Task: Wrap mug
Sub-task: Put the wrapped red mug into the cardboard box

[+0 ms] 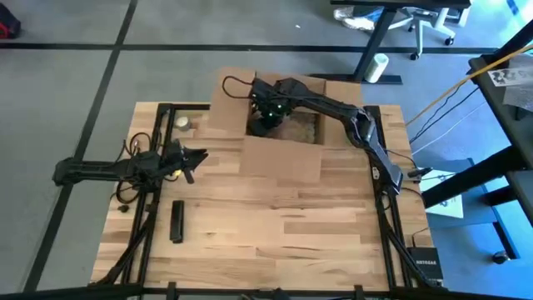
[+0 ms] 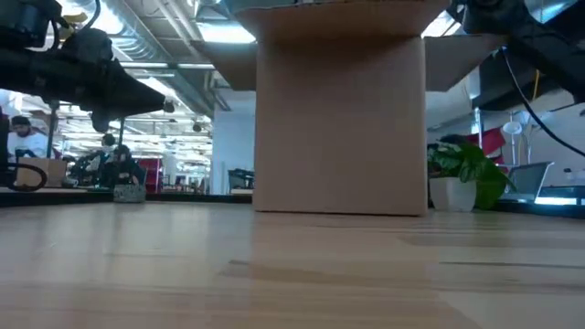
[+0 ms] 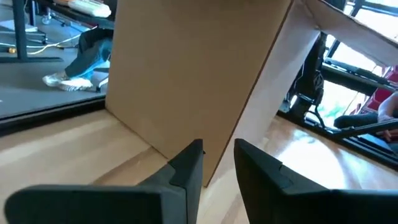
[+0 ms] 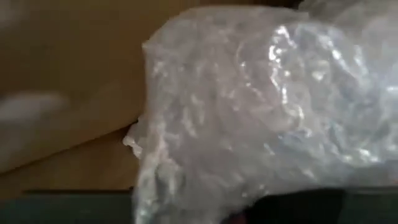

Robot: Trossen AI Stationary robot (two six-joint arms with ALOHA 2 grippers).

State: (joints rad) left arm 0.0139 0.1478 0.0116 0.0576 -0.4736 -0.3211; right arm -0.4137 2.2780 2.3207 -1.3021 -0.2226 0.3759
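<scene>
Right gripper (image 1: 268, 112) inside box (image 1: 279, 158); wrist view alone shows bubble wrap (image 4: 261, 106).

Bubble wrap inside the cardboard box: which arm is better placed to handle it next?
Right. Its tool is already down inside the cardboard box, right against the bubble wrap. The left tool waits outside, beside the box.

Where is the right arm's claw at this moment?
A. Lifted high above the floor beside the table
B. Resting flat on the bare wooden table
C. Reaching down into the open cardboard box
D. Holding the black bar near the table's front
C: in the high view the right claw is down inside the open cardboard box, and its wrist view is filled with bubble wrap against cardboard.
</scene>
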